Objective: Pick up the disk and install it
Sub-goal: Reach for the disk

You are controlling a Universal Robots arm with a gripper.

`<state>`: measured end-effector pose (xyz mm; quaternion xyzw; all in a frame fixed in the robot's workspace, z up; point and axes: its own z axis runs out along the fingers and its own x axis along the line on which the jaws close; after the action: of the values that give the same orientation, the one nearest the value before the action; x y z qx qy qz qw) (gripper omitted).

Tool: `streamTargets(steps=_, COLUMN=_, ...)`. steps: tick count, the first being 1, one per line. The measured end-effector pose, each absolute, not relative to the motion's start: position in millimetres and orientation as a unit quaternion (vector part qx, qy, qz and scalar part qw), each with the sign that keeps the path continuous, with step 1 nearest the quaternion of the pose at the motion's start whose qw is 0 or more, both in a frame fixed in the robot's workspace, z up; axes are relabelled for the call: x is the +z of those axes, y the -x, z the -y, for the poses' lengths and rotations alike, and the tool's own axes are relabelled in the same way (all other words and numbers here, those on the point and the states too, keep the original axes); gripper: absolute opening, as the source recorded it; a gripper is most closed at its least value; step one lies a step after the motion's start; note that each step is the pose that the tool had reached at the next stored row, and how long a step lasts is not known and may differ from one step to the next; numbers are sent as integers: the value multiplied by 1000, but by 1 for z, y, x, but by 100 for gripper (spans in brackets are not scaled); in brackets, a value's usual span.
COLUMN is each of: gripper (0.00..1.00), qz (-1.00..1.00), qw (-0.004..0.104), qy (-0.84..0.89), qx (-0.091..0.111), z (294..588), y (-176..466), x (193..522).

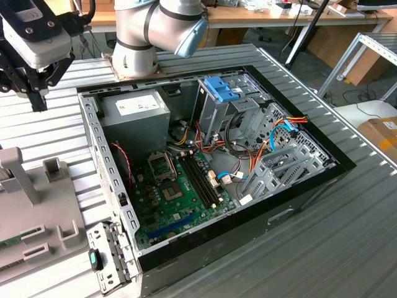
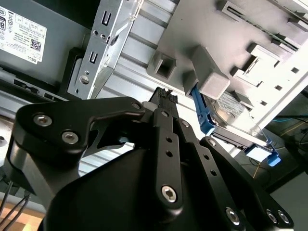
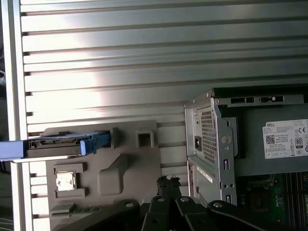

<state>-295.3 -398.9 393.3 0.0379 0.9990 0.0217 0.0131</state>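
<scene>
Gripper: we find the gripper (image 1: 37, 99) hanging above the table (image 1: 347, 248), near the table's edge on the exterior view's left. It touches nothing.
Fingers: in both wrist views the two black fingers (image 3: 161, 185) are pressed together at their tips, with nothing between them.
Disk: the disk (image 3: 57, 144) stands on edge in a slot of the grey holder (image 3: 125, 168), its blue rails showing along its side. The second wrist view shows it seated there too, well apart from the fingertips.
Holder: it lies flat on the table along the edge on the exterior view's left, just beside the computer case (image 1: 93, 136).
Computer case: it lies open in the middle of the table, with the power-supply box (image 1: 136, 112) in one corner and the green board on its floor.
Drive cage: it stands upright inside the case, topped by a blue latch (image 1: 220, 90).
</scene>
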Motion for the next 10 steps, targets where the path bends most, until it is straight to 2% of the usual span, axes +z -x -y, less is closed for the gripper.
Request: streamTargets(steps=10, gripper=11, qz=-999, qw=13, qy=-38, qx=22, z=399, y=306, x=393)
